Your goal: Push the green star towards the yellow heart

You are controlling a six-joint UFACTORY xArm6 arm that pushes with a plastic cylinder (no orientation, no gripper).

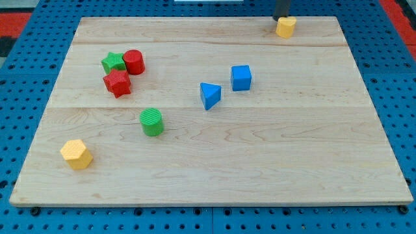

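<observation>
My tip (281, 17), a bare rod with no claw and holding nothing, sits just behind the yellow heart (285, 26). The green star (114, 63) lies well apart toward the view's left, not yet pushed, so the whole task remains.

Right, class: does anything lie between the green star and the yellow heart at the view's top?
Yes. The red cylinder touches the green star on the view's right, directly on the line to the yellow heart. My tip is beside that heart, far from the star.

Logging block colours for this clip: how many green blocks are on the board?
2: the green star at upper left, touching the red cylinder; the green cylinder below it. None looks hidden.
</observation>
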